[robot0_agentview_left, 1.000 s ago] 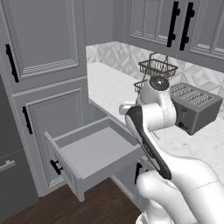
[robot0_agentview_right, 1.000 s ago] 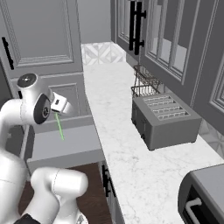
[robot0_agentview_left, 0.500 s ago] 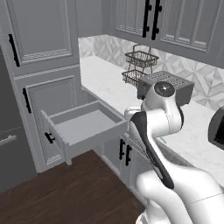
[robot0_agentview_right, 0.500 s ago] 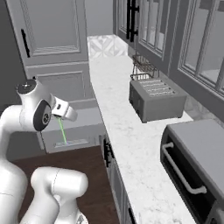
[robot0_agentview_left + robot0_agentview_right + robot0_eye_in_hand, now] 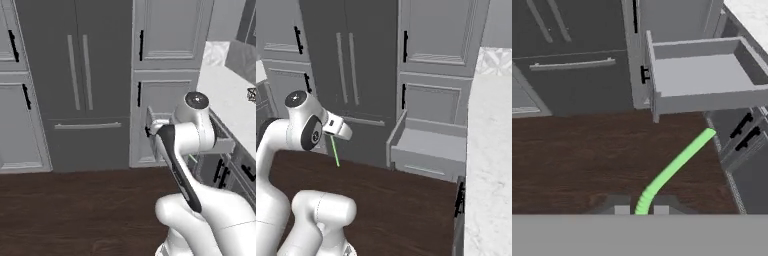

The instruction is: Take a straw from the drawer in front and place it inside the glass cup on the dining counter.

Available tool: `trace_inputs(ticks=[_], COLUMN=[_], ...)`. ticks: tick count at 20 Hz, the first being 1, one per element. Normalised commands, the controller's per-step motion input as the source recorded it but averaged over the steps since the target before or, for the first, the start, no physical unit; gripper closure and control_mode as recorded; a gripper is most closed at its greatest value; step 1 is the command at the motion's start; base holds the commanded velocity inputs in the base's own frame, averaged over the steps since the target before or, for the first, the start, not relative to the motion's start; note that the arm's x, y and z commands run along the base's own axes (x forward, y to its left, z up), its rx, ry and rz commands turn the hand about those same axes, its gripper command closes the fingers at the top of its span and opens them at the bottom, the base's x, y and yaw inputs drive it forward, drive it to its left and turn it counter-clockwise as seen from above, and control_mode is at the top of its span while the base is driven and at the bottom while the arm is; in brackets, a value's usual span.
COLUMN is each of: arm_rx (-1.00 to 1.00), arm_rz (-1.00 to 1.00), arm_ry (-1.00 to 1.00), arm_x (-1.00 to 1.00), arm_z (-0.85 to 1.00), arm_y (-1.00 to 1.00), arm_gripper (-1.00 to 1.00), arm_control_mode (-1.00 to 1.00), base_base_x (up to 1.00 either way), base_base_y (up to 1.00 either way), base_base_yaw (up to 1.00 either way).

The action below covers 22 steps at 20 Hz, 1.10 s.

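Shallow grey drawer (image 5: 428, 144) pulled out from cabinet, right of tall double doors (image 5: 348, 70); thin green straw (image 5: 335, 151) in gripper (image 5: 336, 131), left of drawer, above wood floor (image 5: 396, 200).

Arm raised and folded, hand pointing down

The white arm rises from the base and bends at a dark elbow joint; in the right base view the gripper (image 5: 334, 136) sits at the left, angled downward over the floor; its fingers are closed on the straw (image 5: 335, 151), which hangs below them; in the hand view the straw (image 5: 674, 167) runs up and to the right from between the finger tips.
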Motion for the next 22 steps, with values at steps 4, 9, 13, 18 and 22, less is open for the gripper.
trace_inputs(ticks=[4, 9, 13, 18, 22], arm_rx=[0.0, 0.0, 0.0, 0.0, 0.0], arm_rz=[0.0, 0.0, 0.0, 0.0, 0.0], arm_ry=[0.0, 0.0, 0.0, 0.0, 0.0], arm_x=[0.0, 0.0, 0.0, 0.0, 0.0], arm_z=[0.0, 0.0, 0.0, 0.0, 0.0], arm_y=[0.0, 0.0, 0.0, 0.0, 0.0], arm_gripper=[1.0, 1.0, 1.0, 1.0, 1.0], arm_control_mode=[1.0, 1.0, 1.0, 1.0, 1.0], base_base_x=[0.04, 0.16, 0.16, 0.19, 0.48], base_base_y=[0.18, 0.21, 0.29, 0.32, 0.39], base_base_yaw=[0.99, 0.95, 0.93, 0.9, 0.81])
